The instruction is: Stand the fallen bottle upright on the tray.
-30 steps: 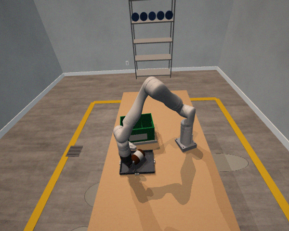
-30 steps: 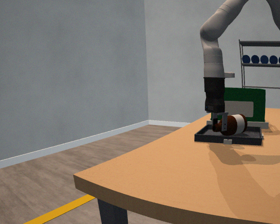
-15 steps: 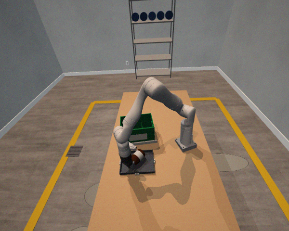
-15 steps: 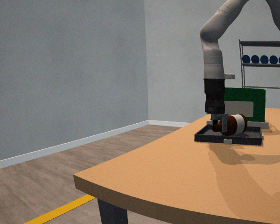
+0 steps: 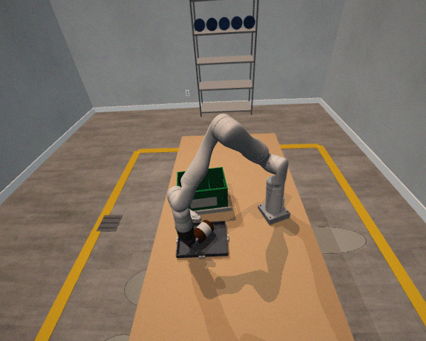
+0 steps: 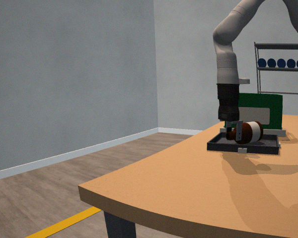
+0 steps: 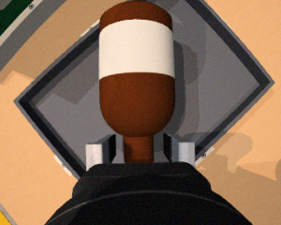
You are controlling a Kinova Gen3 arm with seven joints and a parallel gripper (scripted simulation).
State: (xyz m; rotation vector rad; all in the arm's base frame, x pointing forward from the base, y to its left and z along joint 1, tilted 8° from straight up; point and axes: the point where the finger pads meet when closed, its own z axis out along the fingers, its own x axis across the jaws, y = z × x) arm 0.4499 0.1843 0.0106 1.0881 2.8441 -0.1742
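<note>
The brown bottle (image 5: 204, 229) (image 6: 256, 132) (image 7: 137, 49) with a white label lies on its side on the dark tray (image 5: 217, 248) (image 6: 225, 147) (image 7: 220, 70). Its neck points toward the tray's near left part in the top view. The tray sits flat on the table. My gripper (image 5: 195, 244) (image 6: 233, 134) (image 7: 140, 143) points down and is open, with one finger on each side of the bottle's neck. The wrist view shows a gap between the neck and each finger. The gripper's body hides the bottle's mouth there.
A green crate (image 5: 221, 198) (image 6: 276, 110) (image 7: 9, 18) stands upright just behind the tray, with a grey strip (image 5: 214, 210) (image 6: 282, 132) along its near foot. The arm's base (image 5: 274, 214) is to the right. A tall shelf (image 5: 224, 60) (image 6: 280, 46) stands far behind.
</note>
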